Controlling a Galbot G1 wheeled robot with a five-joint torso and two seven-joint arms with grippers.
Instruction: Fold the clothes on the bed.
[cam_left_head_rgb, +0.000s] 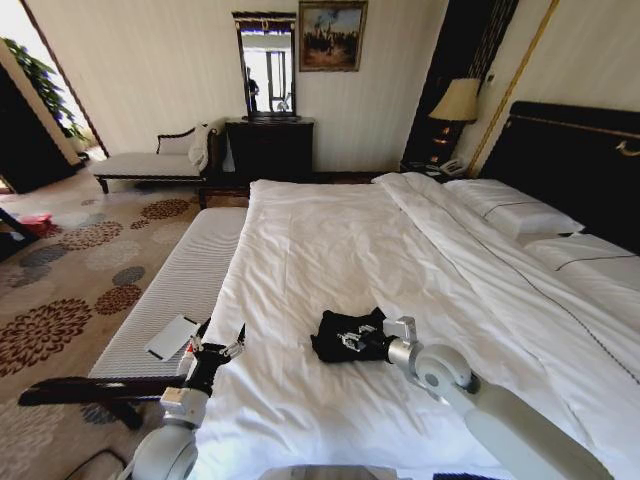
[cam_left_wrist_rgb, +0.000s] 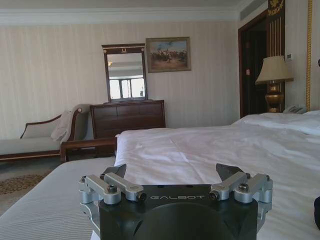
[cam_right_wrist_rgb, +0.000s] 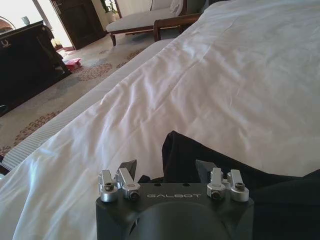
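The landmark here is the bed (cam_left_head_rgb: 330, 260), big and white, with a dark headboard.

At the left edge of the bed, near its foot, the left gripper (cam_left_head_rgb: 217, 343) hangs in the air; its fingers are spread wide and hold nothing; it points up along the bed, and in its own wrist view the same open fingers frame the white duvet (cam_left_wrist_rgb: 200, 150); this arm looks like it is waiting. Just off that left edge lies the padded bench (cam_left_head_rgb: 180, 285), with a flat white thing on it.

In the middle of the bed, toward the foot, sits the black T-shirt (cam_left_head_rgb: 345, 335); it is already folded up into a small, compact bundle. The right gripper (cam_left_head_rgb: 352, 342) is right at the bundle, reaching in from the right side of the bed; its fingers are open, one on each side of a bump of black cloth (cam_right_wrist_rgb: 200, 160); it does not pinch anything any more.

I think the step in hand is letting go of the shirt; next, the fingers need to come clear of the cloth, not drag it along; then the shirt can stay folded on the bed.
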